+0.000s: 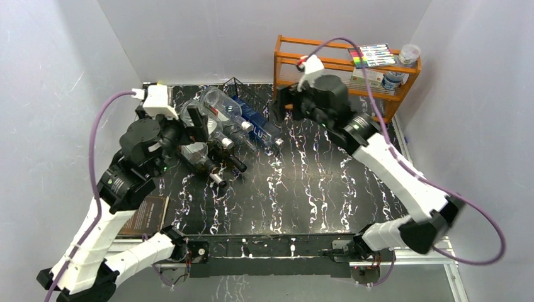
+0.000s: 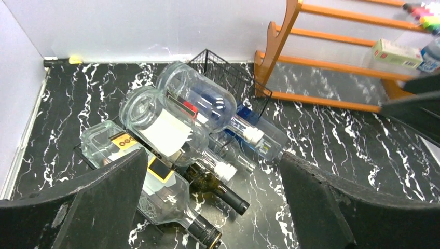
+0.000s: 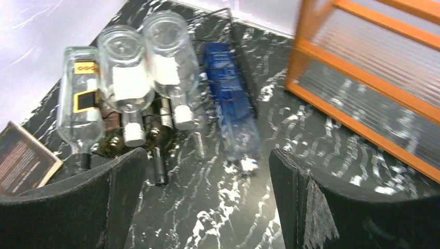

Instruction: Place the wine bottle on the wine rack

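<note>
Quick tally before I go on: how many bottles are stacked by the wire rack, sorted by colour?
Clear glass bottles: 4
Blue bottle: 1
Dark green bottle: 1
Total: 6 in view; the pile may hide another underneath.

Wine rack [image 2: 228, 72]: we see only a rear wire corner, upper middle of the left wrist view. The rest is buried under bottles.
Dark bottle [image 2: 223, 193]: body hidden beneath the clear ones, only the neck showing.
Blue bottle [image 3: 228, 98]: smeared by blur in the right wrist view, label unreadable.
Orange shelf [image 3: 307, 26]: blurred, cut by the top and right edges.
Booklet [image 3: 23, 158]: cropped at the left edge, print too small for us to read.
</note>
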`<state>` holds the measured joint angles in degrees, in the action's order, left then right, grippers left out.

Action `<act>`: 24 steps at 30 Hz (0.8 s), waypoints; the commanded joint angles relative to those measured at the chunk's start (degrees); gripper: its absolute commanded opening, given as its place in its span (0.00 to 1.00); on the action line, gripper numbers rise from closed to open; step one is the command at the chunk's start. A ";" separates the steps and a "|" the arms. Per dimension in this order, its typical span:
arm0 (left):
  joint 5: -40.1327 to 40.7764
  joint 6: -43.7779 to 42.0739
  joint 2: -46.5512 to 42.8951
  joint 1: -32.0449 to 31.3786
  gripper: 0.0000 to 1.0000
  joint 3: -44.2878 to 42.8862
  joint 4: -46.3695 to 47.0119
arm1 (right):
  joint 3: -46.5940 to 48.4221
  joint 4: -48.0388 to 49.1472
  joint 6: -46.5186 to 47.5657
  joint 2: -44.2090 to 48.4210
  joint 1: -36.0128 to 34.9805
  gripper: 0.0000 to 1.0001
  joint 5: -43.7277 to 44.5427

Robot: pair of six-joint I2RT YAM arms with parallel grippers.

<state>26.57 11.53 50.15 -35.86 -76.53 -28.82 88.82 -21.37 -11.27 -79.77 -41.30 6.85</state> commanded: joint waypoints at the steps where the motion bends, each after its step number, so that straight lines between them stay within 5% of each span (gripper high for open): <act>1: 2.74 -2.29 -5.41 0.17 0.98 -2.86 1.27 | -5.12 -4.29 1.45 11.96 0.15 0.98 13.48; 12: 0.14 -5.53 -9.43 0.16 0.98 -10.90 -4.81 | -5.00 -13.19 0.39 32.12 0.16 0.98 30.29; 24: 2.79 -7.37 -10.50 0.17 0.98 -16.37 -8.79 | -0.74 -14.38 4.10 34.77 0.08 0.98 33.23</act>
<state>27.94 5.78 39.64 -35.86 -91.57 -36.34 86.04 -36.32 -8.62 -44.60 -41.25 38.13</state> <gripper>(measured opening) 0.981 0.981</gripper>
